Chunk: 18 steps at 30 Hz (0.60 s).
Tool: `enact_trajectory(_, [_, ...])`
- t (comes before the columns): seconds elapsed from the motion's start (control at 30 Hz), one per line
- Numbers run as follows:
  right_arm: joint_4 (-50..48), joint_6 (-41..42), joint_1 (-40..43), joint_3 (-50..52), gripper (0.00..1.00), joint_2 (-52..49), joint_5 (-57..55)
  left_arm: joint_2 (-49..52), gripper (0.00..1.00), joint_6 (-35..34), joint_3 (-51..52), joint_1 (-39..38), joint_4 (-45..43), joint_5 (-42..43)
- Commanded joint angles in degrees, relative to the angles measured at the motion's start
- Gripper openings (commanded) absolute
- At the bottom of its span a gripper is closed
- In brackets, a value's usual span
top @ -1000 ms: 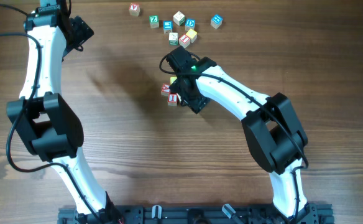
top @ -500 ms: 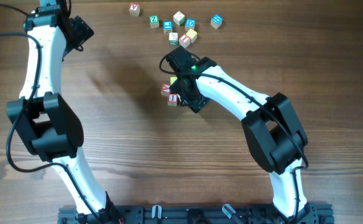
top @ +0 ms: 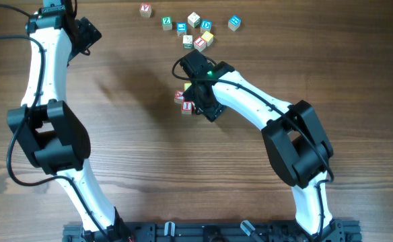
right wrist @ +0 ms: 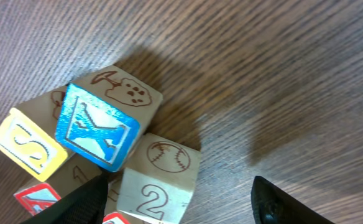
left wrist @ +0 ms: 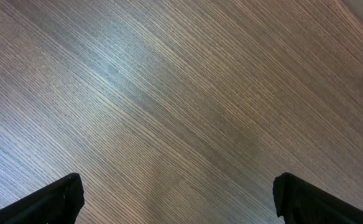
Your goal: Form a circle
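- Overhead: the circle sits mid-table, a tight clump of tiny letter cubes mostly hidden under the right gripper. Two red cubes show at its left edge, their letters too small to read surely.
- Overhead: loose cubes lie scattered farther off, apart from the circle, with red, green, blue and yellow faces. Their writing is too small to read.
- Overhead: the left gripper is at the far left, well apart from every cube. How its jaws stand cannot be told here.
- Left wrist: the left gripper is spread wide, its fingertips in the two lower corners, with only bare table between them.
- Right wrist: the X cube, blue-edged with a blue "X" on white, is tilted and bears a line drawing on its top side.
- Right wrist: the S cube, yellow-edged with a yellow "S" on white, is just left of the X cube.
- Right wrist: the 2 cube, whitish, shows a "2" on its side and a baseball drawing on top. Red-and-white corners peek out at the bottom edge.
- Right wrist: the right gripper stands wide and grips nothing. One finger is just beside the 2 cube, and the other is well apart over bare wood.
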<state>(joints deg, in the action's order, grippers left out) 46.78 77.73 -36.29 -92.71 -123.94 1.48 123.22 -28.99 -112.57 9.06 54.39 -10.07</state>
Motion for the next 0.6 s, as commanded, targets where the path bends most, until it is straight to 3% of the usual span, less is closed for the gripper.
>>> enact_trajectory(0.0, [-0.5, -1.3, -0.1, -0.1, 0.74, 2.1, 0.7, -0.2, 1.00, 0.3, -0.6, 0.1, -0.1, -0.7])
enact_trajectory(0.4, [-1.2, -2.8, 0.5, -0.1, 0.74, 3.9, 0.7, -0.2, 1.00, 0.3, -0.6, 0.1, -0.1, -0.7])
enact_trajectory(0.57, [-1.3, -5.8, 2.2, -0.1, 0.68, 4.7, 0.7, -0.2, 1.00, 0.3, -0.6, 0.1, -0.1, -0.7])
